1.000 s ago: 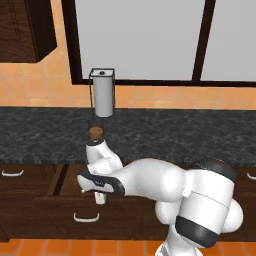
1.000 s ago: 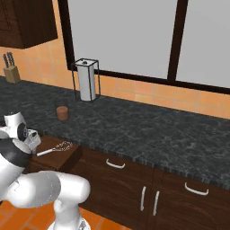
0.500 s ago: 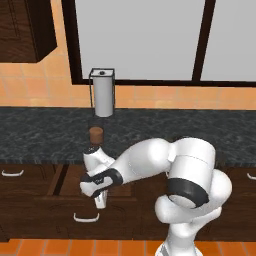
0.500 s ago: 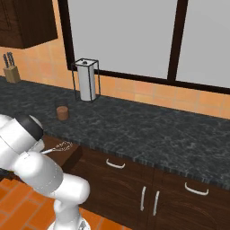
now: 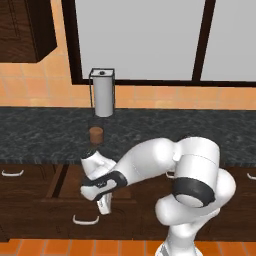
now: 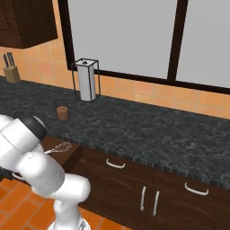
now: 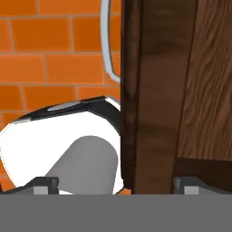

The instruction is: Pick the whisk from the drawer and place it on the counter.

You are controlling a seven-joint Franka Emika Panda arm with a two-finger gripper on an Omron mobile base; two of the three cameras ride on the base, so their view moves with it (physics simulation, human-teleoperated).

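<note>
I am hanging my two-finger gripper (image 7: 115, 183) low over the front edge of the wide dark brown wooden drawer (image 7: 181, 81), fingers spread apart and gripping nothing; the drawer's front board is sitting between them in the hand view, its curved white handle (image 7: 108, 45) off to one side over orange floor tiles. The small whisk with the thin white handle and dark wire head (image 6: 57, 147) is lying on the drawer's wood-grain bottom, apart from my hand. Risk as I judge it: descending from here, a fingertip would be striking the front board rather than clearing it, or nudging the drawer shut. The long dark speckled stone counter (image 5: 45, 135) is carrying a brown cork-like cylinder (image 5: 95, 133), a white paper-towel roll in a wire holder (image 5: 103, 95) and a knife block (image 6: 12, 72) below large windows and an orange tiled wall.
</note>
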